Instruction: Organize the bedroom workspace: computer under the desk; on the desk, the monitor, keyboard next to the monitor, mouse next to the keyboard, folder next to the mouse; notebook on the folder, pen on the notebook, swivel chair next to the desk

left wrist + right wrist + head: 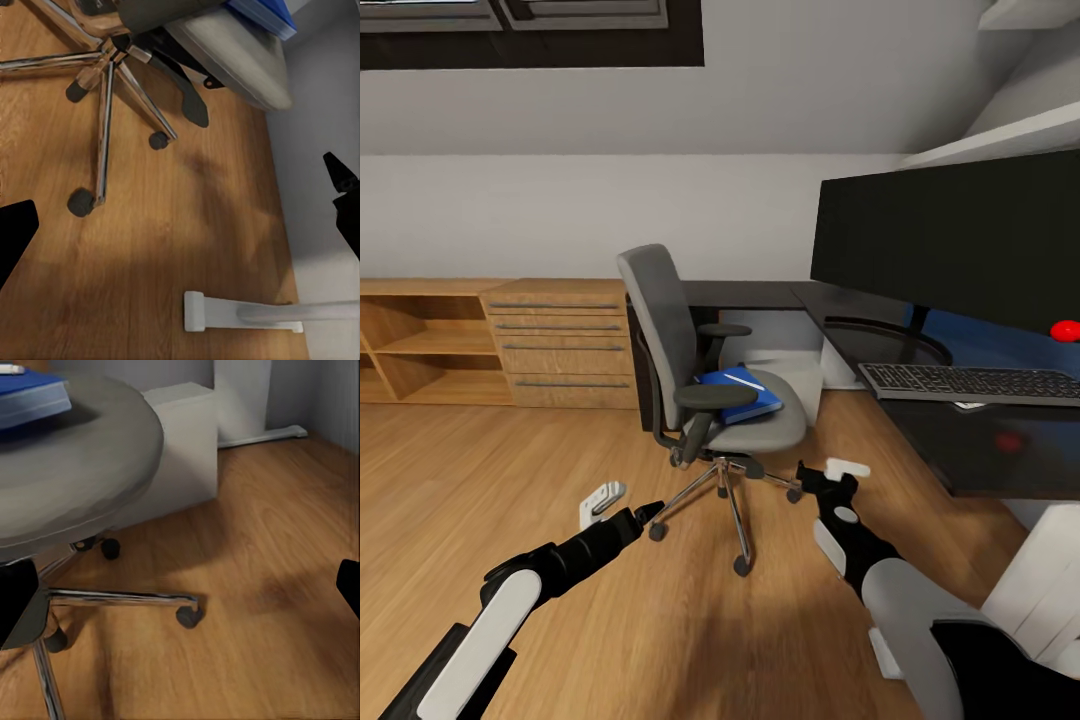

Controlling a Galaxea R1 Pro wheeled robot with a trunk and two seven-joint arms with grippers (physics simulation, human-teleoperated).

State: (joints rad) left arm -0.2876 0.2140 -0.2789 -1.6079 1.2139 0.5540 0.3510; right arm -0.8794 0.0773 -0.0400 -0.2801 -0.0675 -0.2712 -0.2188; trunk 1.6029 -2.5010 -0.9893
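Observation:
The grey swivel chair (665, 320) stands on the wood floor left of the black desk (960, 450). On its seat lies the blue folder (745, 395) with a thin white pen (745, 381) on top. The monitor (950, 240) and the keyboard (970, 382) are on the desk. A light-grey computer (807, 385) sits under it, behind the chair. My left gripper (625, 505) is open, low, in front of the chair's chrome base (105, 60). Just right of the base, my right gripper (828, 470) is open too. The seat (75, 457), folder (30, 397) and computer (184, 442) are in the right wrist view.
A light-wood drawer chest (560, 340) and open shelving (420, 345) line the back wall at left. A white desk leg's foot (240, 313) rests on the floor near the chair. Another white desk leg (1040, 580) stands at lower right. Open wood floor lies left of the chair.

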